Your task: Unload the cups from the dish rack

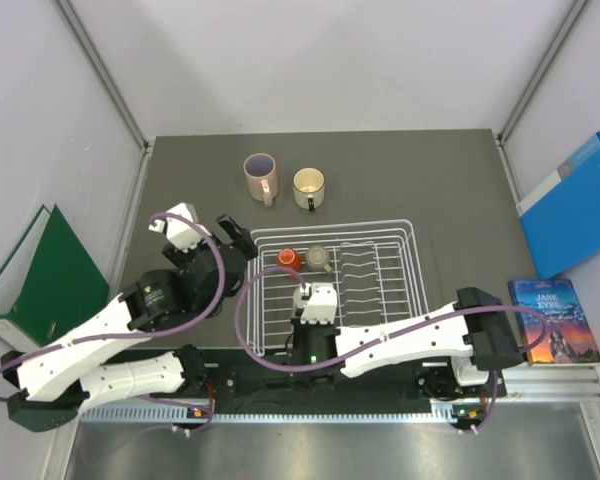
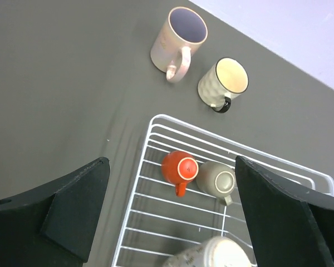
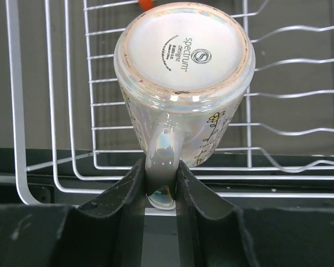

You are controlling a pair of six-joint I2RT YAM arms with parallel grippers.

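**Table** (image 1: 430, 180): dark grey top that carries everything listed below.

**Dish rack** (image 1: 380, 290): white wire, rectangular, set near the arms' bases. Three cups are within its frame and two are already out.

**Right claw** (image 3: 160, 178): pinching the handle of the speckled mug (image 3: 183, 55) between both fingers, over the near-left part of the rack. The mug is upside down with its stamped base facing the wrist camera. I cannot tell whether it has cleared the wires.

**Left claw** (image 2: 171, 183): spread wide and holding nothing, hovering over the rack's far-left corner.

**Speckled mug, handling**: I judge it the heaviest piece in the rack. It is stiff glazed ceramic, slick and brittle. Held by the handle alone, it could pivot between the fingers, so a slow carry looks wise.

**Pink mug** (image 1: 261, 175) and **cream mug** (image 1: 308, 186): both upright on the table beyond the rack, near each other but apart.

**Red cup** (image 2: 180, 167) and **tan cup** (image 2: 218, 179): both upside down at the far-left end of the rack, just beside one another. They look light but are equally glossy and chippable. Their handles are small, so gripping across the body looks the surer hold.
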